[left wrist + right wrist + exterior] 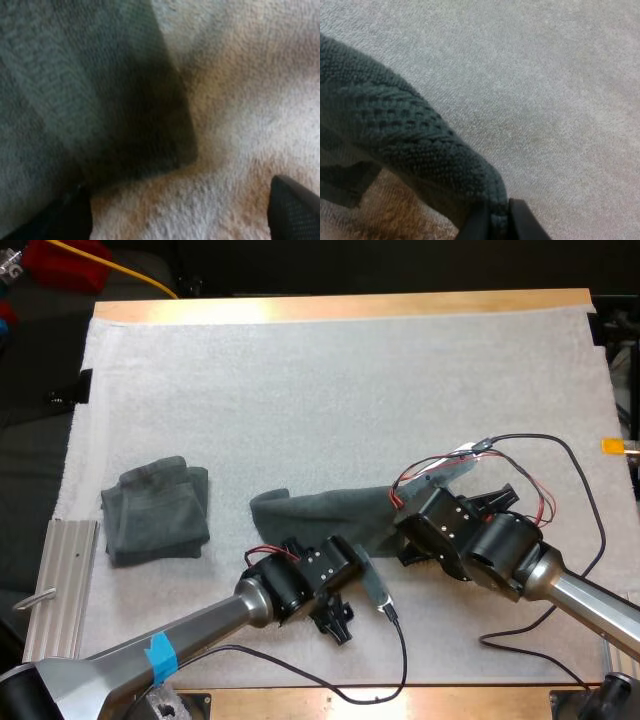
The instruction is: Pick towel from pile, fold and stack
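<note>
Towel (pixel 330 510) pinched at its edge by the right hand (pixel 497 222); left hand (pixel 180 212) spread beside its corner.

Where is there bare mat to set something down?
Mat is bare across its far half, beyond both towels; also between folded towel and held towel. Near side is crowded: right pincer grips the held towel, left pincer open at its corner.

Long towel (pixel 330 515), dark grey-green, left part on mat (pixel 350 370), right end pinched and raised in right hand (pixel 494 222); folded towel (pixel 155 512) well left.
</note>
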You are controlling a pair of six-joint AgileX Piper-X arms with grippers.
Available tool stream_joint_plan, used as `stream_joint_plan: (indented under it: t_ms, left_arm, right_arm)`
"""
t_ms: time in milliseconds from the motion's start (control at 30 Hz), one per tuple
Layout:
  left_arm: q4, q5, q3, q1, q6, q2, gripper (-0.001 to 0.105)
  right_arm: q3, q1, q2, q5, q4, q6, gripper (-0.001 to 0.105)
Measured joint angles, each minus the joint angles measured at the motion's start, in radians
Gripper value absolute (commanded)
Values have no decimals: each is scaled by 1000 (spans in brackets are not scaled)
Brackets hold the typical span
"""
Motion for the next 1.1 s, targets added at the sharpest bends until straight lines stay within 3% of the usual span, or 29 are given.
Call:
stream_joint_plan:
  t_ms: [233, 400, 767, 1100]
  left_arm:
    - [-69, 45, 1, 13, 21, 46, 69]
    - [-50, 56, -3, 13, 21, 148, 69]
    - [-24, 86, -37, 15, 28, 183, 69]
    - [35, 83, -105, 15, 28, 219, 44]
  right_arm:
    - [0, 0, 0, 0, 0, 9, 1]
    - [0, 0, 0, 0, 0, 15, 1]
    - [0, 0, 0, 0, 0, 15, 1]
    - [0, 0, 0, 0, 0, 25, 1]
